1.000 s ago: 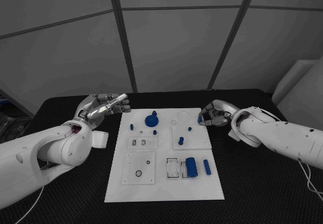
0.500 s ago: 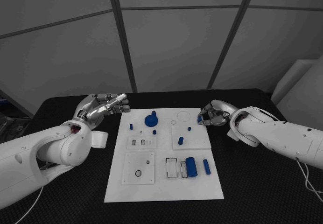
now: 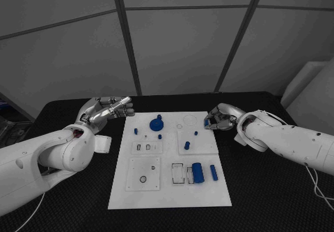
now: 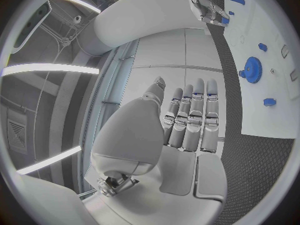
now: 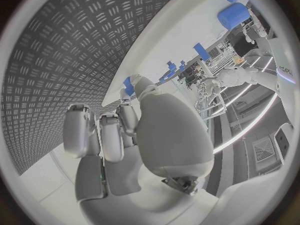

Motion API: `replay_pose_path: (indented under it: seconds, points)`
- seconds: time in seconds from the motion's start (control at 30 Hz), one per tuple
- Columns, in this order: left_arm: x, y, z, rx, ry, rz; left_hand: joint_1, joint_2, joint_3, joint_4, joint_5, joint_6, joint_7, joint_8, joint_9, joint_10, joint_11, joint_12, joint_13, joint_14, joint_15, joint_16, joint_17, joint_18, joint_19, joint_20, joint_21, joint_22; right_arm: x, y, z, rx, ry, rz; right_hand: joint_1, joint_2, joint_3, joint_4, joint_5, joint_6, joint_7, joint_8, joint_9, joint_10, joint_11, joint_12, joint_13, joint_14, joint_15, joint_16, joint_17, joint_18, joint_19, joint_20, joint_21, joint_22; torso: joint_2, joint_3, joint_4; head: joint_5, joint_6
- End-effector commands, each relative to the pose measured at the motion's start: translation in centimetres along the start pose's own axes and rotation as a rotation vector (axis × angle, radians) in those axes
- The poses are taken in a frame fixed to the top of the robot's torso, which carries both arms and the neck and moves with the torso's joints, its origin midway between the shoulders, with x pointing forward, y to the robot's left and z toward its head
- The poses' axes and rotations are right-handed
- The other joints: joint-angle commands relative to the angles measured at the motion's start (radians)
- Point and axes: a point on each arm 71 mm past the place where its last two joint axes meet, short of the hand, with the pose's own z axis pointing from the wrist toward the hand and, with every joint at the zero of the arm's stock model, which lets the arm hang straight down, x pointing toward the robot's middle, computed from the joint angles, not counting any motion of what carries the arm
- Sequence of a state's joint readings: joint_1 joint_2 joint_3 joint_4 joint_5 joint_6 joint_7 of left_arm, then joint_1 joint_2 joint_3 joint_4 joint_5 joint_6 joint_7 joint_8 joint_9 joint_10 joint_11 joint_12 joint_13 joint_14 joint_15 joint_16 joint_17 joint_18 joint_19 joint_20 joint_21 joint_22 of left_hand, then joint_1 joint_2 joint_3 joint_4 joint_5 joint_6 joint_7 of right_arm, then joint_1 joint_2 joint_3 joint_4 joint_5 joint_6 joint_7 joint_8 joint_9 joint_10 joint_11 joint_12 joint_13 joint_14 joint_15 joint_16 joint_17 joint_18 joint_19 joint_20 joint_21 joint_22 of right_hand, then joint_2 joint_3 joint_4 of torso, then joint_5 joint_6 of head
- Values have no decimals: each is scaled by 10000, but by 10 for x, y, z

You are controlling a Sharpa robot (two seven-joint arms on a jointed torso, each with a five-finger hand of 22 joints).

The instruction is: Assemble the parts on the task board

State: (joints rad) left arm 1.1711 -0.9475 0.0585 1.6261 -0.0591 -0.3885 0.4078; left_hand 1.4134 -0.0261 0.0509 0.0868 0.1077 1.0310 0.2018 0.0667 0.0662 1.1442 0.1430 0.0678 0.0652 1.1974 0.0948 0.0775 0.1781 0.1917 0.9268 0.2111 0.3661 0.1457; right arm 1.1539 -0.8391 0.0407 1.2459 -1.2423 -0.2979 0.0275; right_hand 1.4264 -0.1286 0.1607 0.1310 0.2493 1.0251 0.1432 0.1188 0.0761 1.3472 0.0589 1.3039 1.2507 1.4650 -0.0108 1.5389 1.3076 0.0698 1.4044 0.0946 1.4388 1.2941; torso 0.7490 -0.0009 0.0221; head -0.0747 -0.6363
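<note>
The white task board (image 3: 170, 193) lies mid-table. On it are a blue gear (image 3: 157, 125), a thick blue cylinder (image 3: 198, 172), a slim blue bar (image 3: 214, 172) and several small blue pegs. My right hand (image 3: 221, 118) hovers at the board's far right corner. Its curled fingers pinch a small blue part (image 3: 206, 123), which sits at the thumb tip in the right wrist view (image 5: 128, 83). My left hand (image 3: 108, 110) is off the board's far left corner, raised, fingers straight and holding nothing. The left wrist view shows the gear (image 4: 252, 67) and the right hand (image 4: 203, 2).
Clear square plates with slots and holes lie on the board's left (image 3: 144, 174) and middle (image 3: 197, 141). Black table (image 3: 271, 193) surrounds the board. Grey wall panels stand behind the table's far edge.
My right hand has stayed at the board's corner, still with the small blue part at its fingertips. The left hand and the parts on the board have not moved.
</note>
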Motion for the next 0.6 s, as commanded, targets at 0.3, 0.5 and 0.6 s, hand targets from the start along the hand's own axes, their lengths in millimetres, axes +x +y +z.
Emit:
replay_pose_path:
  seconds: [0.3,0.5,0.6]
  points:
    - [0,-1,1,46,92,29,-84,-27,9,-75,-64,-35,66,-39,-18,-21,61,-52,-16,6,65,-46,16,-112,-56,8,-49,-13,0,2,1,-53,-67,-24,47,403,277,-83,-12,679,-246,448,130,179,-206,173,172,901,-162,6,1971,-121,136,-72,86,123,3,1,-7,-9,-5]
    - [0,-1,1,36,89,30,-84,-27,9,-75,-64,-35,66,-39,-18,-21,61,-52,-16,6,65,-46,16,-112,-56,8,-49,-13,-1,4,2,-145,-328,24,197,705,561,-211,-301,912,-414,646,213,319,-361,279,313,919,-311,37,2038,-151,221,-225,153,260,2,2,6,-17,-14]
    - [0,-1,1,30,90,30,-97,-30,11,-77,-65,-55,86,-42,-19,-47,76,-58,-18,9,72,-55,21,-110,-62,15,-48,-14,-2,5,2,-20,-544,73,197,735,603,-227,-295,929,-428,669,223,356,-374,313,357,921,-325,41,2047,-158,239,-243,167,289,-8,0,2,-4,-18]
